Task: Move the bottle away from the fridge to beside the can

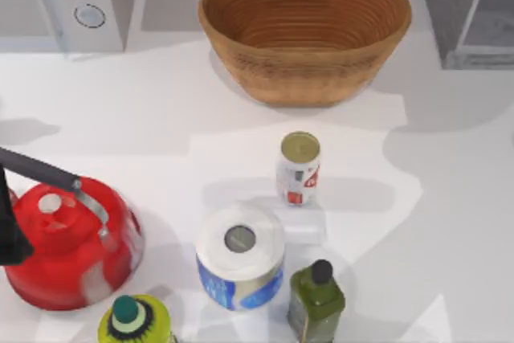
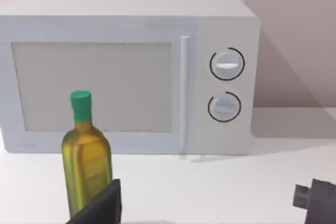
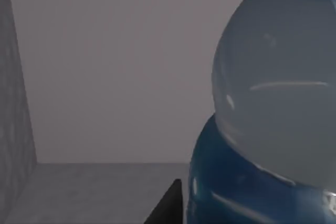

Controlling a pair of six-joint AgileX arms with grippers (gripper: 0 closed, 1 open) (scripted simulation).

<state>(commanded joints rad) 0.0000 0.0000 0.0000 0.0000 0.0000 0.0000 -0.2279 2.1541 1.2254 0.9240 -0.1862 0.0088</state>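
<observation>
kitchen counter | microwave (image 2: 126,74) | kettle (image 1: 68,242) | fridge (image 1: 470,10) | white table (image 1: 144,110)

Upright white-and-red can (image 1: 299,169) mid-table; clear, blue-labelled bottle (image 3: 268,129); grey fridge (image 1: 466,10) far right.

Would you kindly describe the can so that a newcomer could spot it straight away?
Start at the big woven basket at the back of the table; the can stands alone just in front of it. It is small, white and red with a dull gold top, unlike the wider blue-wrapped paper roll and olive-green bottle nearer the front.
</observation>
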